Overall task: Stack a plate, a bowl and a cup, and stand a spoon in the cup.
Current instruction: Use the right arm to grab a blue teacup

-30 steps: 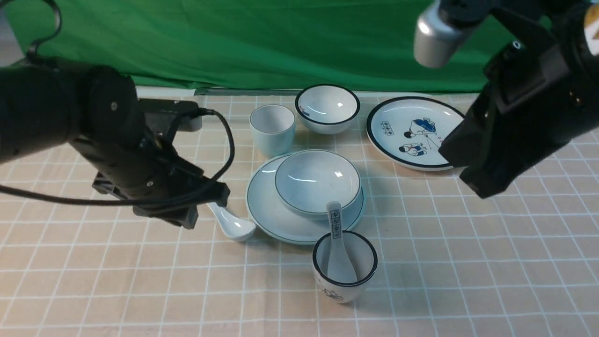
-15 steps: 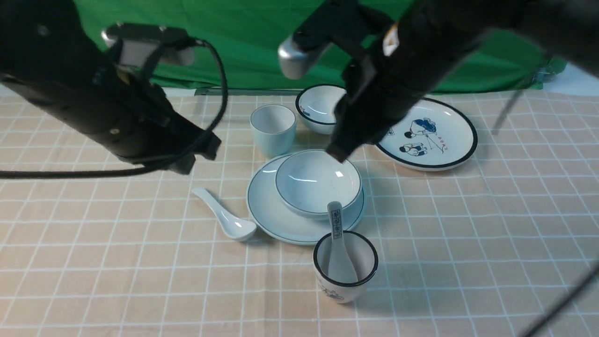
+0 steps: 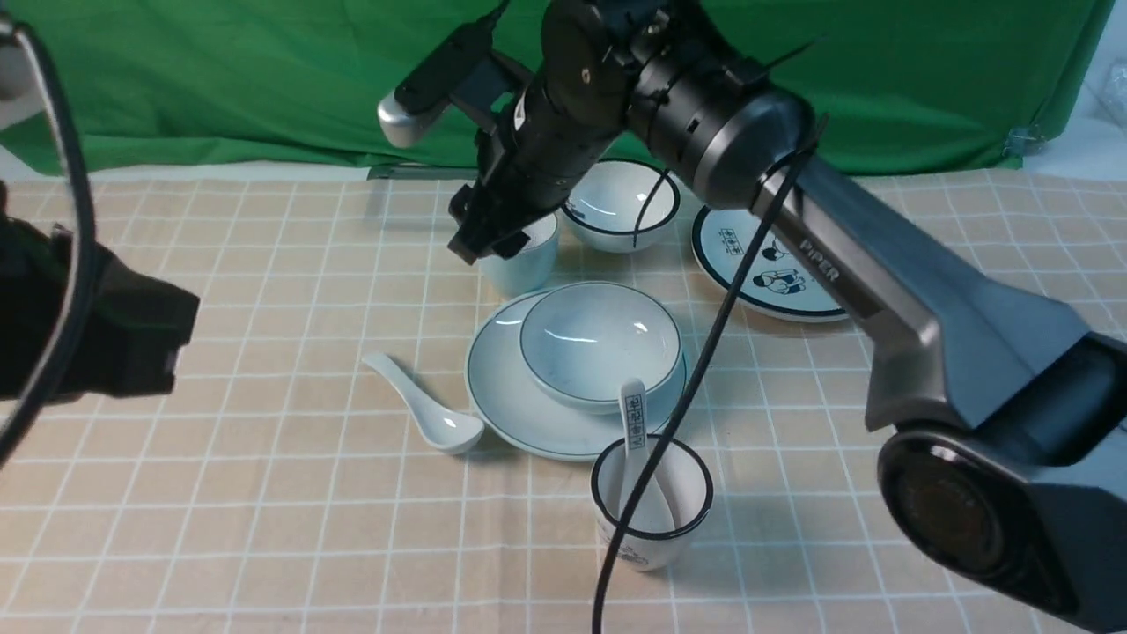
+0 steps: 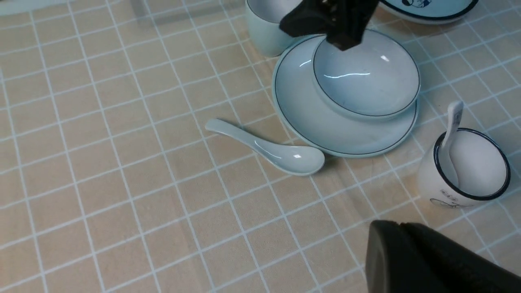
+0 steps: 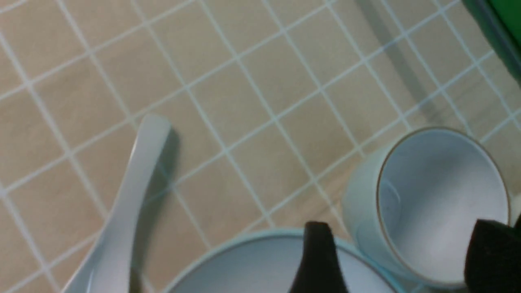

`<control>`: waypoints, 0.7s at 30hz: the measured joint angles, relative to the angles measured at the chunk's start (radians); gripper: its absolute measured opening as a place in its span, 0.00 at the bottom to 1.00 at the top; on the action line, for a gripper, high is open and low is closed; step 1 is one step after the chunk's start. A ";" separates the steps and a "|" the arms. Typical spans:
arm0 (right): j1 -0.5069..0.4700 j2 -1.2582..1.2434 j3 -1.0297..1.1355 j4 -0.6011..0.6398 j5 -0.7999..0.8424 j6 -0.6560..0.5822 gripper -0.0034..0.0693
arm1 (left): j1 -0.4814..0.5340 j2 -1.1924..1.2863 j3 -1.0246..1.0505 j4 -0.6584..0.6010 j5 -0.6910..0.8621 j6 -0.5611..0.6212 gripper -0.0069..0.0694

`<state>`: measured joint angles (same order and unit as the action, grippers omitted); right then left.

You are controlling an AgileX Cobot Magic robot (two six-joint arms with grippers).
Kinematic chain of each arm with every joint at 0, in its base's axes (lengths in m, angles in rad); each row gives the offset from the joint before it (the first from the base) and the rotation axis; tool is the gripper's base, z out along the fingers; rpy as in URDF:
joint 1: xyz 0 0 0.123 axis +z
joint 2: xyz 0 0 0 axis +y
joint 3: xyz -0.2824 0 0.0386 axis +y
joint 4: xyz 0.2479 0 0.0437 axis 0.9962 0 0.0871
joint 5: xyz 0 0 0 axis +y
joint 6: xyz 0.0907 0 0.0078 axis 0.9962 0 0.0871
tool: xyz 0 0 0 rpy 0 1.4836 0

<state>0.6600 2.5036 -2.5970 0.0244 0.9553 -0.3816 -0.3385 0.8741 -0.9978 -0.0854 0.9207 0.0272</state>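
Right gripper (image 3: 489,245), fingers spread wide, poised over cup (image 3: 528,264), upper centre; left gripper (image 3: 167,339) at left edge, finger gap unreadable.

Bowl (image 3: 600,343) on plate (image 3: 504,396); cup (image 3: 526,269) upright behind; spoon (image 3: 429,419) flat left of plate.

We see the right arm (image 3: 924,317) in dk grey metal w/ white "PIPER" lettering; black cable (image 3: 692,379) hangs off it; left arm (image 3: 97,339) matt black.
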 joint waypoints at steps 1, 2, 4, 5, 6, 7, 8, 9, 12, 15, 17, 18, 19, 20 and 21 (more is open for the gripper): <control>0.000 0.012 -0.002 0.000 -0.023 0.001 0.72 | 0.000 0.000 0.001 0.000 0.000 0.000 0.13; 0.000 0.023 -0.003 0.000 -0.040 0.001 0.72 | 0.000 0.000 0.001 0.000 -0.001 0.000 0.13; 0.000 0.036 -0.003 -0.003 -0.056 -0.001 0.72 | 0.000 0.001 0.001 0.000 -0.004 0.001 0.13; 0.000 0.043 -0.003 -0.003 -0.062 -0.002 0.72 | 0.000 0.001 0.003 0.000 -0.007 0.002 0.13; 0.000 0.048 -0.003 -0.005 -0.064 -0.003 0.72 | 0.000 0.001 0.004 0.000 -0.010 0.002 0.13; 0.000 0.052 -0.003 -0.010 -0.064 -0.003 0.72 | 0.000 0.001 0.004 0.000 -0.011 0.002 0.13; 0.000 0.053 -0.003 -0.013 -0.064 -0.003 0.72 | 0.000 0.001 0.004 0.000 -0.011 0.002 0.13; 0.000 0.054 -0.003 -0.015 -0.066 -0.003 0.72 | 0.000 0.001 0.004 0.000 -0.011 0.002 0.13; 0.000 0.055 -0.003 -0.016 -0.066 -0.001 0.72 | 0.000 0.001 0.004 0.000 -0.011 0.002 0.13; 0.000 0.055 -0.003 -0.019 -0.061 0.021 0.71 | 0.000 0.001 0.004 -0.005 -0.010 0.003 0.13; 0.000 0.055 -0.003 -0.024 -0.043 0.055 0.69 | 0.000 0.000 0.004 -0.017 -0.003 0.014 0.13; 0.000 0.057 -0.003 -0.024 -0.040 0.058 0.69 | 0.000 0.000 0.004 -0.019 -0.003 0.014 0.13; 0.000 0.059 -0.005 -0.024 -0.035 0.065 0.68 | 0.000 0.000 0.004 -0.026 -0.001 0.022 0.13; -0.002 0.065 -0.007 -0.024 -0.027 0.073 0.68 | 0.000 0.000 0.005 -0.038 -0.001 0.029 0.13; -0.004 0.067 -0.007 -0.024 -0.024 0.075 0.68 | 0.000 0.000 0.005 -0.042 -0.001 0.032 0.13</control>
<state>0.6565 2.5709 -2.6038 0.0000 0.9312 -0.3068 -0.3385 0.8739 -0.9932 -0.1275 0.9199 0.0590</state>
